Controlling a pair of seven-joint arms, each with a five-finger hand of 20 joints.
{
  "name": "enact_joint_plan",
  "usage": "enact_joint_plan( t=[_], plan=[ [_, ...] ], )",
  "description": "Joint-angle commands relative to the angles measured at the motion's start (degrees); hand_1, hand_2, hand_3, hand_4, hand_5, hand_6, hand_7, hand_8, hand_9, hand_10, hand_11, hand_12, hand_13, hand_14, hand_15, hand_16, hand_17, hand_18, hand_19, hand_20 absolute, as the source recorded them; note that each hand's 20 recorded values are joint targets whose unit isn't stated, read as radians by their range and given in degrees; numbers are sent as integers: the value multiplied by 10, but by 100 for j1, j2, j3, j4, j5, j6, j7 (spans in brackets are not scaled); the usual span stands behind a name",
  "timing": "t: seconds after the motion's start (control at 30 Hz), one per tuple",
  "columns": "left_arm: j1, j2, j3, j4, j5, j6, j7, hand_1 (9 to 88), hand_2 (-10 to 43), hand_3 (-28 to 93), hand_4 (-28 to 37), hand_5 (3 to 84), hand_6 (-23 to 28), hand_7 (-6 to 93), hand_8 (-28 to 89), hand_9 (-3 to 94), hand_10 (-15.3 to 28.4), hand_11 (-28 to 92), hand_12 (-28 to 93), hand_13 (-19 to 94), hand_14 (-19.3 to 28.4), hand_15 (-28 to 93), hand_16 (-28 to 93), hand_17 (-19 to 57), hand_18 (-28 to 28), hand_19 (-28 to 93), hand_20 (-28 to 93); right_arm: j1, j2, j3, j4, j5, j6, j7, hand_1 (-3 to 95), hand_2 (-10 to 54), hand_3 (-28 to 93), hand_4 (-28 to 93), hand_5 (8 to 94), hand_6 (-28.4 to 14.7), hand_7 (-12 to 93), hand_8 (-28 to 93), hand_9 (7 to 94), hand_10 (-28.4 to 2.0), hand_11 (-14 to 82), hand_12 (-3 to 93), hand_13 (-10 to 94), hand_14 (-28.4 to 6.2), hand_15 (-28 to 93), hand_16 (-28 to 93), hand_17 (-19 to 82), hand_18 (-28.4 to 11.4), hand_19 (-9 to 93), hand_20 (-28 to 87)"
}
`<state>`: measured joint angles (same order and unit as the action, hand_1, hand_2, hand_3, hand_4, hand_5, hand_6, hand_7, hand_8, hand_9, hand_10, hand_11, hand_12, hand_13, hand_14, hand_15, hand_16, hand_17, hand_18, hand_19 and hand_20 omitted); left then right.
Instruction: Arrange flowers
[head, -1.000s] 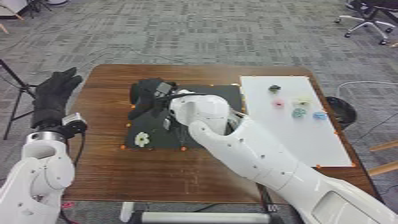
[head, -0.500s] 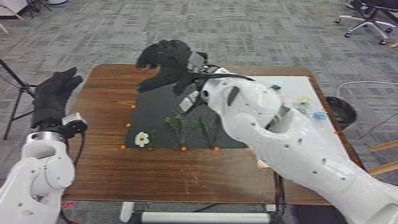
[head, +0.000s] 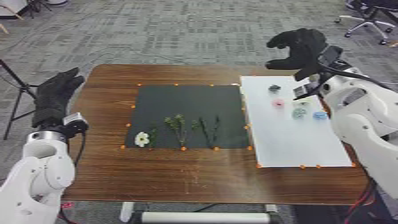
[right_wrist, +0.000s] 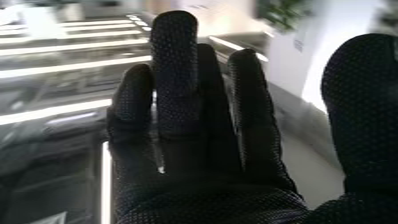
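"Right robot hand (head: 306, 47)?"
"Fingers straight, thumb apart, near the white board's (head: 306, 145) far edge. Left robot hand (head: 55, 95), fingers straight, beside the tabletop (head: 195, 180)."
"Farther out?"
"White flower (head: 142, 139), green stems (head: 180, 127) on the black mat (head: 164, 100); coloured blooms (head: 278, 103), probably, on the board."

White jointed arms, black fabric gloves

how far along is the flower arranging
Looks partly done: the white flower and green stems lie on the black mat. In hand: nothing; the right hand is open and empty. Probably left: the pink bloom, teal bloom and blue bloom, on the white sheet.
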<state>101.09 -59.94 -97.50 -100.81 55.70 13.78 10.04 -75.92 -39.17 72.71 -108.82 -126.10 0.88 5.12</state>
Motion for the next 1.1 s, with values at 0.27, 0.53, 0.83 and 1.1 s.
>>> enact_joint_plan(
  t=[0.27, 0.53, 0.83, 1.1],
  plan=[
    [12, -66, -57, -42, 42, -7, -12, 256, 48, 705, -266, 491, 39, 148, -79, 503, 138, 201, 112, 362, 149, 104, 6, 56, 107, 66, 148, -1131, -85, 576, 841, -503, -233, -167, 384, -95, 671, -193, 617, 38, 261, -110, 696, -117, 139, 185, 693, -97, 445, 328, 298, -214, 680, 599],
    [12, -67, -57, -42, 43, -8, -12, 256, 46, 704, -264, 491, 39, 148, -79, 502, 138, 201, 112, 363, 148, 105, 6, 56, 107, 64, 148, -1335, -182, 537, 1012, -566, -312, -208, 394, -95, 672, -199, 619, 38, 268, -85, 696, -116, 140, 184, 704, -92, 447, 337, 310, -214, 691, 603],
    [987, -177, -268, -431, -43, -180, 428, 257, 44, 703, -263, 491, 38, 148, -79, 502, 137, 201, 112, 362, 149, 105, 6, 55, 106, 64, 149, -1183, -314, 368, 1486, -1090, -53, -495, 389, -95, 683, -192, 600, 35, 262, -107, 674, -118, 135, 185, 708, -91, 453, 344, 311, -215, 696, 609],
    [993, -183, -234, -432, -18, -194, 477, 258, 44, 703, -262, 491, 39, 148, -79, 502, 137, 202, 112, 364, 149, 106, 6, 55, 106, 63, 149, -983, -399, 323, 1805, -1277, 3, -472, 395, -95, 688, -197, 575, 29, 266, -114, 637, -120, 126, 186, 706, -90, 464, 343, 308, -216, 698, 612]
  ],
)
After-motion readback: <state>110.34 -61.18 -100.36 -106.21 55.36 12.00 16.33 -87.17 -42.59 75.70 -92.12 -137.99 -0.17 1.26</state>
